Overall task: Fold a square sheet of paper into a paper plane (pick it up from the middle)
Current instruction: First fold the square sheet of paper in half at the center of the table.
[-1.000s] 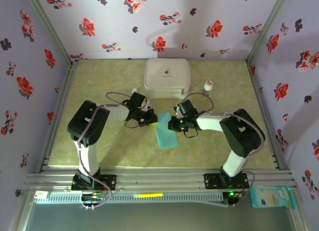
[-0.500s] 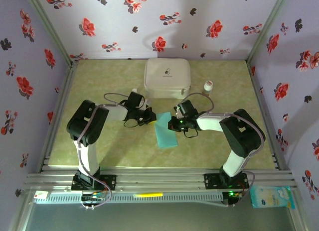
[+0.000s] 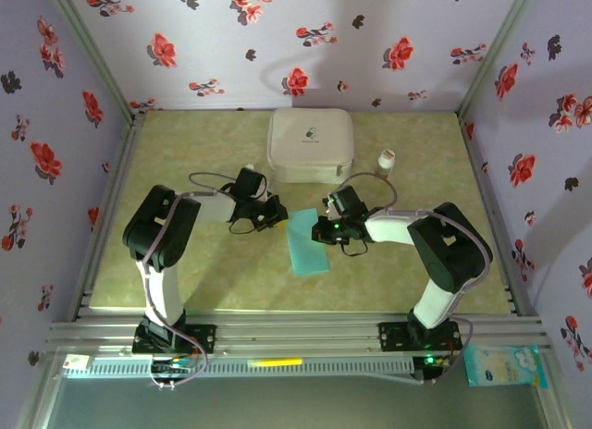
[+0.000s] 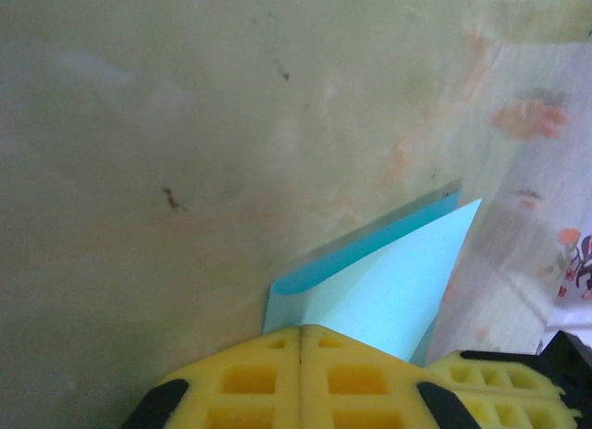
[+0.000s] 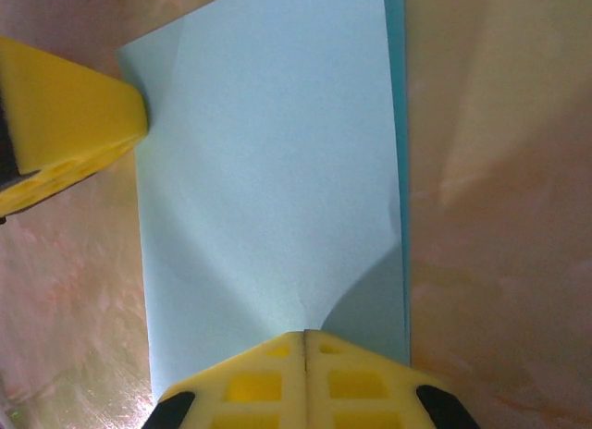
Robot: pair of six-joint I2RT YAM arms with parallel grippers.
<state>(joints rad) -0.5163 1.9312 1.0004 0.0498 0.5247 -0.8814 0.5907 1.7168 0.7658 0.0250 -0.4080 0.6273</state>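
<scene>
No legible text; small dark mark (image 3: pixel 313 133) on white case (image 3: pixel 310 161) (too blurred).

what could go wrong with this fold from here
The folded light blue-teal paper sheet shows a darker lower layer sticking out along one edge, so pressing now may lock in a skewed crease. The left pincer and right pincer are both shut at the sheet's edges; sliding could drag or crumple it.
</scene>
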